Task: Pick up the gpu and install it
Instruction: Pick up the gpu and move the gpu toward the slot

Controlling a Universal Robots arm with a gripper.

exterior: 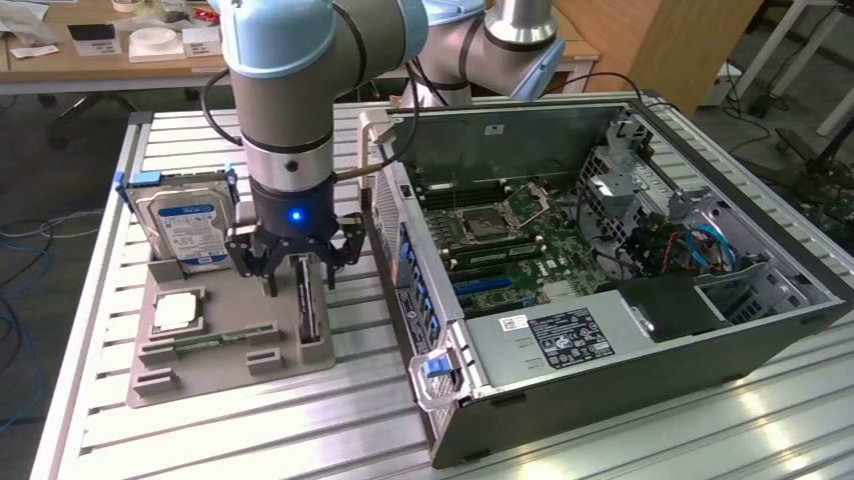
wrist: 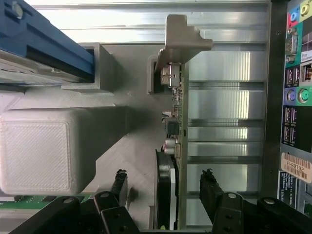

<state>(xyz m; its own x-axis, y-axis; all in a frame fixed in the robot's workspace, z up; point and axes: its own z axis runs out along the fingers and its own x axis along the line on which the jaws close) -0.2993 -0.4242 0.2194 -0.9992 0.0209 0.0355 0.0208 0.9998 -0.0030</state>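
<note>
We are at the very start of the job. The gpu stands on edge in its slot in the grey holder, not yet lifted. The pincer hangs right over it, released and spread wide. In the wrist view one of the fingers shows on each side of the card, with a clear gap between either one and the board, so we judge that nothing is grasped. The lifting, the carrying and the seating in the computer are all left to do.

The computer case lies open on its side just beside the holder, towards the exterior view's right, and its mainboard is bare. We see no card in it. A hard drive, a processor chip and a memory stick share the holder.

Everything rests on a counter of ribbed silver metal, shiny where the light strikes it. Behind it stands a wooden desk with small white things on it, and loose cables lie on the floor at the exterior view's left.
</note>
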